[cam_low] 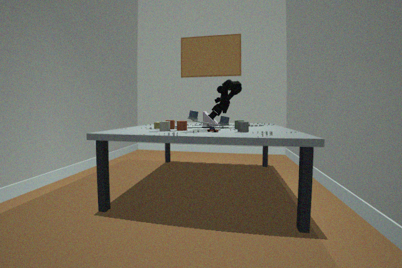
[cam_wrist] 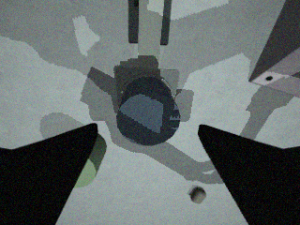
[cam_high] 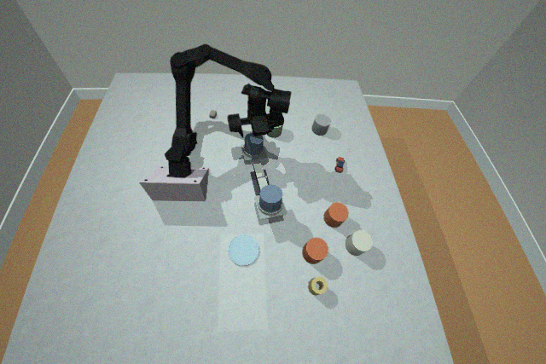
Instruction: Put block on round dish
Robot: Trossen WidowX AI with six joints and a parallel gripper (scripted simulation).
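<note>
The balance (cam_high: 261, 177) (cam_wrist: 150, 30) slopes down toward its far end. The far blue cup (cam_high: 253, 145) (cam_low: 224, 120) (cam_wrist: 147, 112) stands on the lower end. The near blue cup (cam_high: 270, 198) (cam_low: 193, 115) stands on the higher end. My gripper (cam_high: 255, 133) (cam_wrist: 149, 128) is open and empty, pointing down above the far cup. In the wrist view that cup shows between the fingertips and slightly ahead of them. How high the fingertips are above it is hard to tell. The round light-blue dish (cam_high: 243, 250) holds nothing. No block shows.
A green cylinder (cam_high: 275, 130) (cam_wrist: 86, 174) stands close beside the far cup. A grey cylinder (cam_high: 321, 124), a toy car (cam_high: 339, 164), two orange cylinders (cam_high: 335, 214) (cam_high: 315, 250), a cream cylinder (cam_high: 359, 242) and a yellow ring (cam_high: 312, 287) lie to the right. A pebble (cam_high: 212, 113) (cam_wrist: 197, 194) lies far left.
</note>
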